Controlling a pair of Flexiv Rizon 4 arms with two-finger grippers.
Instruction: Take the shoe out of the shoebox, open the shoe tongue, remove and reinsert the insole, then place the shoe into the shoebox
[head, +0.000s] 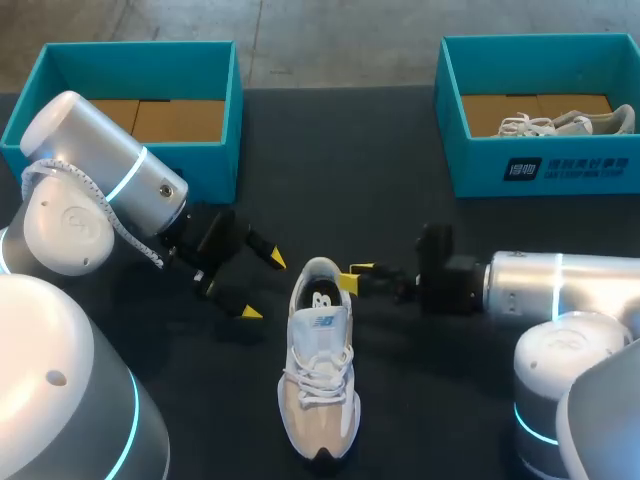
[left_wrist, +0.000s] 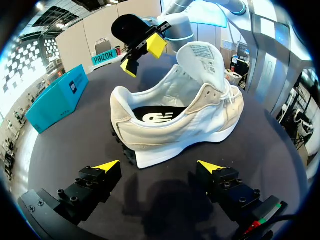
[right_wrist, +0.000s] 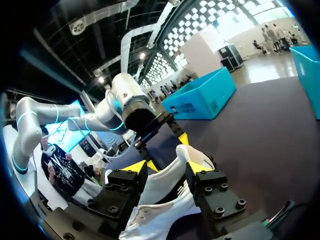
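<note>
Yellow-tipped and gripping nothing, your right claw (head: 354, 276) stands open at the heel of the shoe (head: 320, 370), and your left claw (head: 262, 286) hangs open just beside it. The shoe sits upright on the worktop (head: 400, 200), with its tongue (left_wrist: 202, 57) raised and the insole (left_wrist: 155, 116) inside. Nothing holds it down, so a finger snagging the collar could tip or skid it.

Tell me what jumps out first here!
A white and beige lace-up sneaker sits mid-table, its tongue flipped up. The yellow-tipped left pincer and right pincer flank it, both open. Behind, a teal cardboard shoebox holds another pale sneaker.
</note>
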